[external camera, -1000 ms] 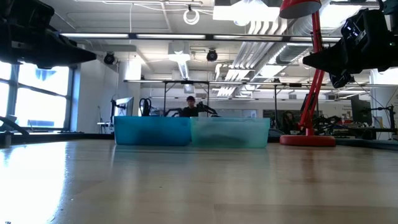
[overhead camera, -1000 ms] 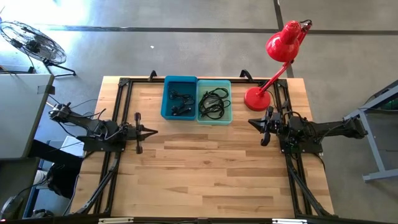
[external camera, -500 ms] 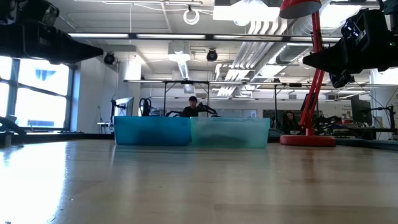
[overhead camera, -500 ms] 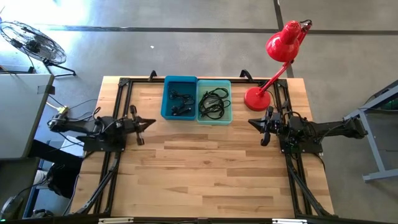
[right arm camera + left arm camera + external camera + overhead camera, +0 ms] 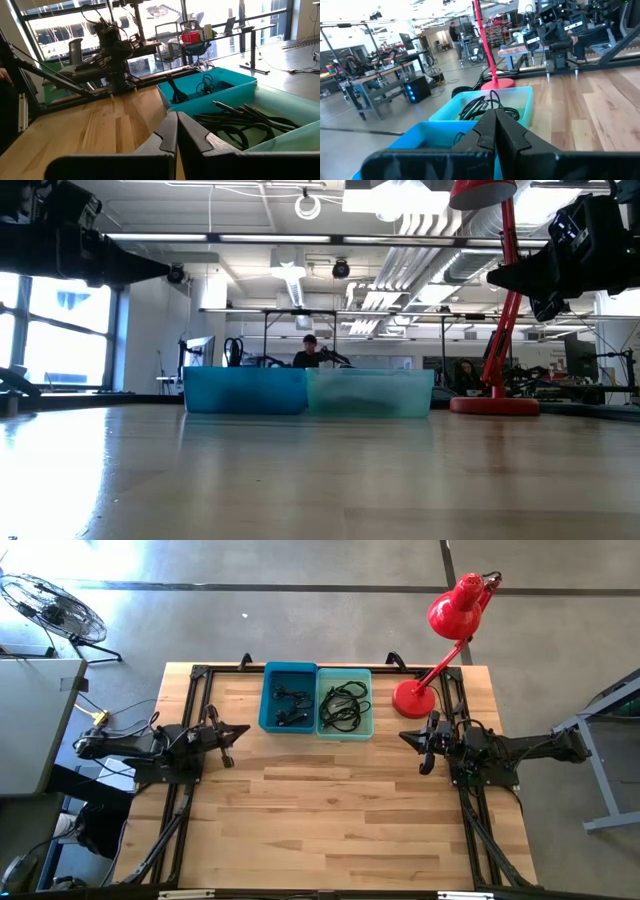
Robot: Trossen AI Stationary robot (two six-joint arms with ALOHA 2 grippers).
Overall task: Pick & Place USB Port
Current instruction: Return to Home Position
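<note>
Two bins stand side by side at the table's far edge. The blue bin [image 5: 268,705] holds a few small dark USB pieces [image 5: 290,695]. The teal bin [image 5: 366,710] holds a tangle of black cables [image 5: 343,705]. My left gripper [image 5: 245,729] is shut and hangs above the table just left of the blue bin, pointing toward it; its wrist view shows its fingers [image 5: 495,115] closed in front of both bins. My right gripper [image 5: 403,735] is shut and waits right of the teal bin, by the lamp base; its fingers [image 5: 176,116] are together too.
A red desk lamp [image 5: 455,605] stands with its base [image 5: 412,698] on the far right of the table, close to the right arm. Black frame rails [image 5: 195,690] run along both sides. Bare wood [image 5: 330,810] fills the middle and near part. A person [image 5: 308,350] sits far behind.
My left gripper has swung toward the table's far edge and turned its tip toward the blue bin, staying shut. The right arm and both bins have kept still.
</note>
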